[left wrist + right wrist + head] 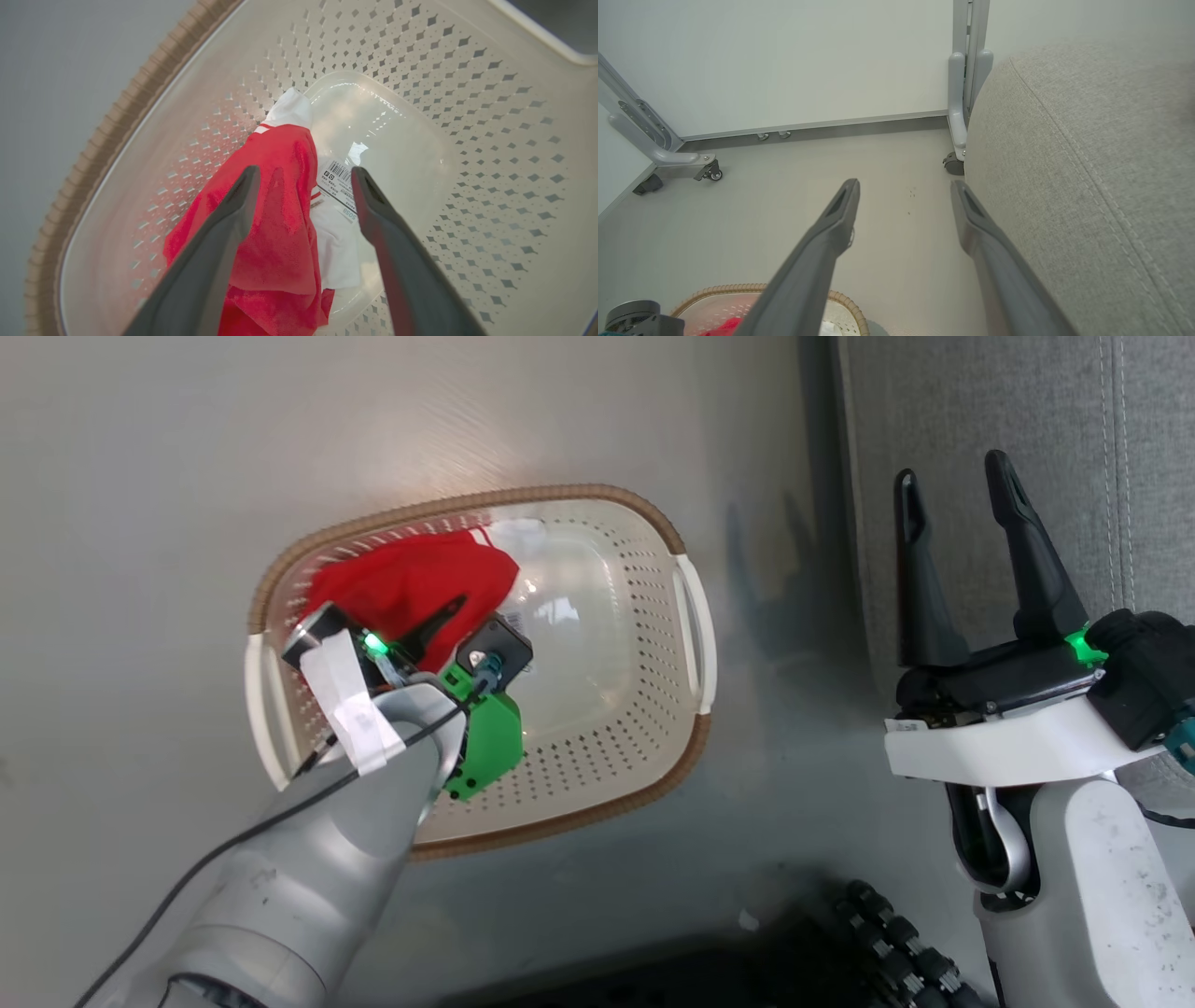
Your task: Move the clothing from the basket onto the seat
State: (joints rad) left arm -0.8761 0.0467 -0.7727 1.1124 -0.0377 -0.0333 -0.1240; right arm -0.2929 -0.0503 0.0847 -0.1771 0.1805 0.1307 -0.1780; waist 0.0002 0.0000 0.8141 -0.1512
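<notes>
Nearest, the left gripper [304, 171]: hangs down inside the single basket [467, 140], two fingers spread wide, pinches nothing. Just under the tips, one heap of clothing [275, 224], red with white parts, at the basket's left end; cannot tell if one garment or two. Beside it, one label [338, 184] on the bottom. To the right, the right gripper [952, 471]: also spread, empty, near the edge of the one grey seat [1027, 411]. Farther, two wheeled frame legs [668, 158] at the wall.
</notes>
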